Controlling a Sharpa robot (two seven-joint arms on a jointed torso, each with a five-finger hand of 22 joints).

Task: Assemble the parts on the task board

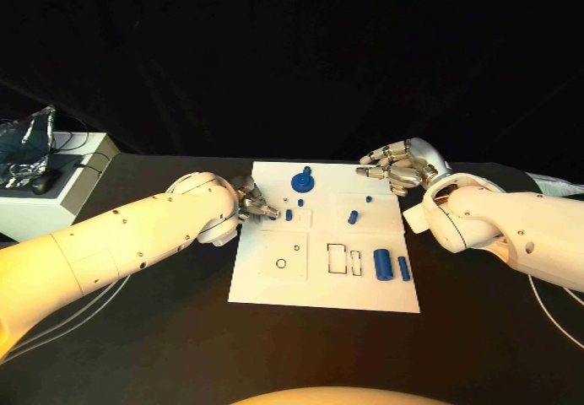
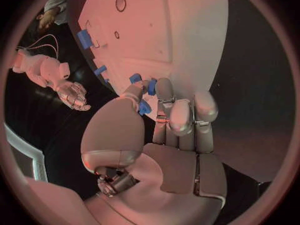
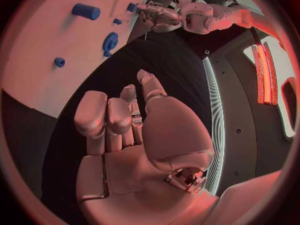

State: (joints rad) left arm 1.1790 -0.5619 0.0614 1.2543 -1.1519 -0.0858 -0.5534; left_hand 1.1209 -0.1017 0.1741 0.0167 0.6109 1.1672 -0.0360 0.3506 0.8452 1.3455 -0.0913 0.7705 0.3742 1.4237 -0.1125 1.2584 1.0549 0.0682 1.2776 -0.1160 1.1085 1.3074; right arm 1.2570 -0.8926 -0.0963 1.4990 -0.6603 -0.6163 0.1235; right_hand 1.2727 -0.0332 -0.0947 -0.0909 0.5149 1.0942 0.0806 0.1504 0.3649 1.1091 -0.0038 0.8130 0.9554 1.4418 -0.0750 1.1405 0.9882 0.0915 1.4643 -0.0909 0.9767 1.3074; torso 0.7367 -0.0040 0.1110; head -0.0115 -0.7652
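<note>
The white task board lies mid-table. On it are a blue gear, a small blue peg, a short blue piece, a blue cylinder and a thin blue bar. My left hand hovers at the board's left edge. Its thumb and a finger pinch a small blue part, also seen between the fingertips. My right hand hovers over the board's far right corner, its fingers loosely curved and apart, holding nothing.
A white box with crumpled foil and cables stands at the table's left. The board has empty recesses, a round hole and rectangular slots. Black table surrounds the board.
</note>
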